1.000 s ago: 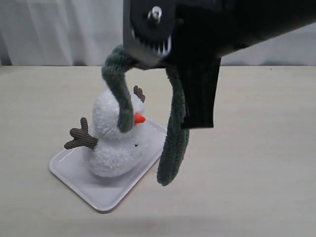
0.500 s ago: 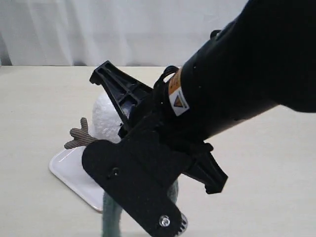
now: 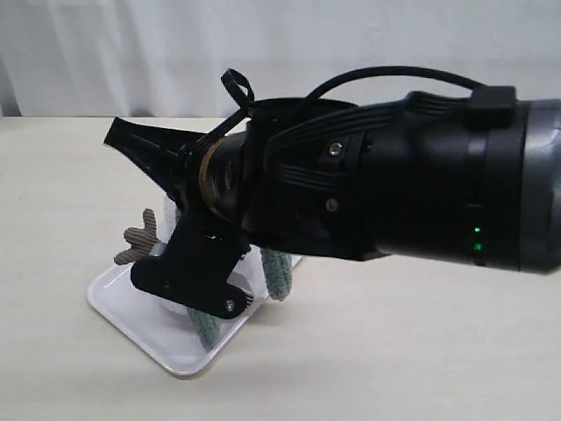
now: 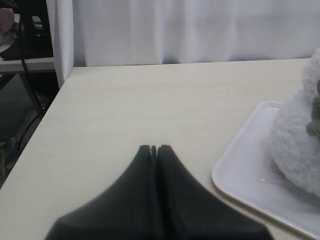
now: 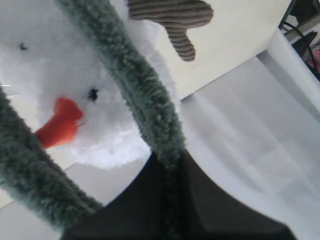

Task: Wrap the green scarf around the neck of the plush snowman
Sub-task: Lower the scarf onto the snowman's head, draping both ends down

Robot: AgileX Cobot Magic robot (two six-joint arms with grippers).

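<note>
Firmly closed, the right gripper (image 5: 169, 165) pinches the long, fuzzy sage-green plush scarf (image 5: 135, 85) between its black fingers. From that grip one strand runs across the face of the fluffy white plush snowman (image 5: 50, 65), passing just beside a black dot eye. A second strand crosses below the orange carrot nose (image 5: 57, 122). A brown corduroy twig arm (image 5: 172, 17) sticks out past the head. In the exterior view the right arm hides most of the toy. Two green lengths hang beneath it, one over the white rectangular plastic tray (image 4: 250, 150) and one at its edge. The snowman stands on that tray, which rests on the pale beige table (image 4: 150, 100). The left gripper (image 4: 154, 149) sits with its jaws pressed together on nothing, well above the table and apart from the tray.
</note>
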